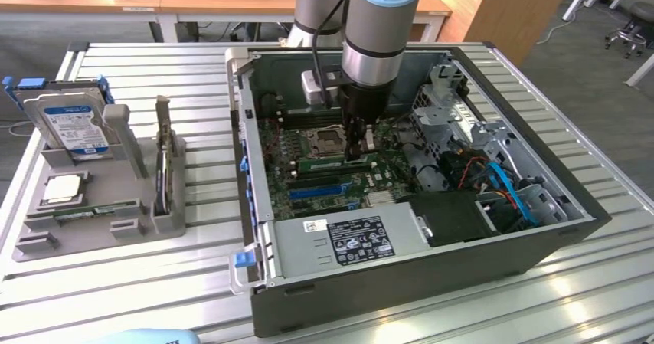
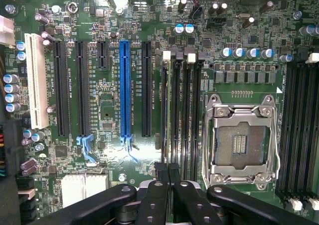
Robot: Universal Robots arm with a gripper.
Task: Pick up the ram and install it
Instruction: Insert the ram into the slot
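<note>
The ram is a thin green stick seen edge-on, standing in one of the black memory slots next to the processor socket. In the exterior view the ram lies low on the motherboard inside the open computer case. My gripper reaches straight down into the case, its black fingers drawn together on the near end of the stick. The exterior view has the gripper at the stick's right end, with the part under the fingers hidden.
On the exterior view's left, a grey holder tray carries a hard drive, a square silver processor and another green stick. Cables, a drive cage and the power supply crowd the case around the board.
</note>
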